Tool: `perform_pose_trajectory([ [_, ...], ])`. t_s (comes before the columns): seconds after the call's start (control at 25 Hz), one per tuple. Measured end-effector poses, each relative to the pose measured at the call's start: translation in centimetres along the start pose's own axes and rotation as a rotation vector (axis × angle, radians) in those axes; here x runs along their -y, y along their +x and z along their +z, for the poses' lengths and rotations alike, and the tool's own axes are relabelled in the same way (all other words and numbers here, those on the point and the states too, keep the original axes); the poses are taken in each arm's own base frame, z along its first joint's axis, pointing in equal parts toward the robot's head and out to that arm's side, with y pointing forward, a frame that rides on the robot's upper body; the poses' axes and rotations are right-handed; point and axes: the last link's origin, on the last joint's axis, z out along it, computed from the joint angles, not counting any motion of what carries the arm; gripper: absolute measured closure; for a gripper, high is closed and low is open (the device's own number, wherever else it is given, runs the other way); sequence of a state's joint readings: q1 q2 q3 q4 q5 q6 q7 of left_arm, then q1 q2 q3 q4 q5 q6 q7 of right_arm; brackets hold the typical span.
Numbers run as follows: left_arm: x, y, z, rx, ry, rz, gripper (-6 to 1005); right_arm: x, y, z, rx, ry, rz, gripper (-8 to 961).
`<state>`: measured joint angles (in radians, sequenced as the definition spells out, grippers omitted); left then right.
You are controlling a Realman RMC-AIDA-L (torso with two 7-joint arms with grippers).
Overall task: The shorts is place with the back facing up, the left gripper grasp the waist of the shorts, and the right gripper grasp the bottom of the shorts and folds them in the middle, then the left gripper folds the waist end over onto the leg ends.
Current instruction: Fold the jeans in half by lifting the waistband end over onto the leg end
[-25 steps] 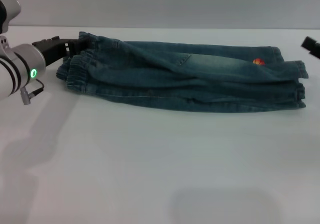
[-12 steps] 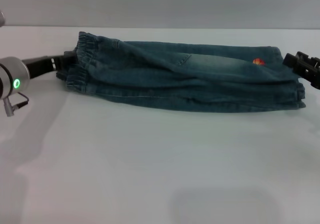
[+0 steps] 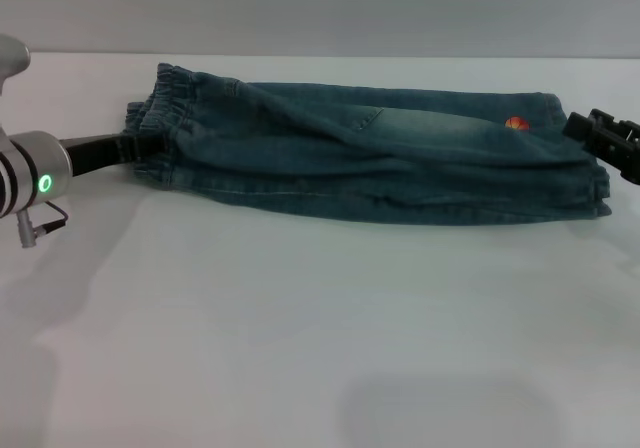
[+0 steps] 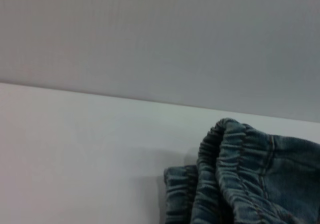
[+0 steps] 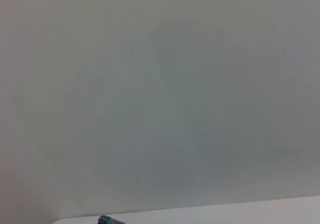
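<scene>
The shorts lie folded lengthwise on the white table, a long strip of faded blue-green denim. The ruffled waist is at the left end, and the left wrist view shows its gathered band close up. The leg ends are stacked at the right, with an orange embroidered ball near them. My left gripper reaches in low against the waist's lower edge. My right gripper sits at the leg hems' far corner. A sliver of denim shows in the right wrist view.
The white table stretches wide in front of the shorts. A grey wall stands close behind the table's back edge. The left arm's silver wrist with its green light hovers at the left edge.
The left gripper dropped from the waist's upper edge to its lower edge. The right gripper came in from the far right to the leg hems half a second ago and has stayed.
</scene>
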<state>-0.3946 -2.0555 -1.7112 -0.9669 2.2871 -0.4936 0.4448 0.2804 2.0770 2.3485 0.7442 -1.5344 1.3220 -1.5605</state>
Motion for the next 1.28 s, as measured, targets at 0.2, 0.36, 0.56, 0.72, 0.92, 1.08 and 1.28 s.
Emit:
perform_pose_trajectory([
  [0.2, -0.3, 0.0, 0.1, 0.01, -0.01, 0.011, 149, 0.0, 0.0, -0.1, -0.001, 0.001, 0.004, 522],
  [0.36, -0.4, 0.0, 0.3, 0.016, -0.012, 0.018, 152, 0.0, 0.1, -0.1, -0.003, 0.001, 0.006, 531],
  [0.56, -0.6, -0.2, 0.9, 0.04, -0.013, 0.019, 170, 0.1, 0.1, -0.1, -0.004, 0.002, 0.011, 542],
  [0.72, -0.7, -0.4, 1.3, 0.052, -0.013, 0.027, 183, 0.1, 0.0, -0.1, -0.005, 0.002, 0.017, 551],
  [0.92, -0.8, -0.3, 1.1, 0.041, -0.017, 0.038, 200, 0.1, 0.0, -0.1, -0.005, 0.002, 0.024, 562],
  [1.08, -0.8, -0.6, 1.1, 0.037, -0.011, 0.045, 214, 0.1, -0.1, -0.1, -0.004, 0.002, 0.027, 570],
  [1.28, -0.9, -0.9, 1.2, 0.045, -0.013, 0.051, 400, 0.1, -0.3, 0.0, -0.004, -0.002, 0.03, 581],
])
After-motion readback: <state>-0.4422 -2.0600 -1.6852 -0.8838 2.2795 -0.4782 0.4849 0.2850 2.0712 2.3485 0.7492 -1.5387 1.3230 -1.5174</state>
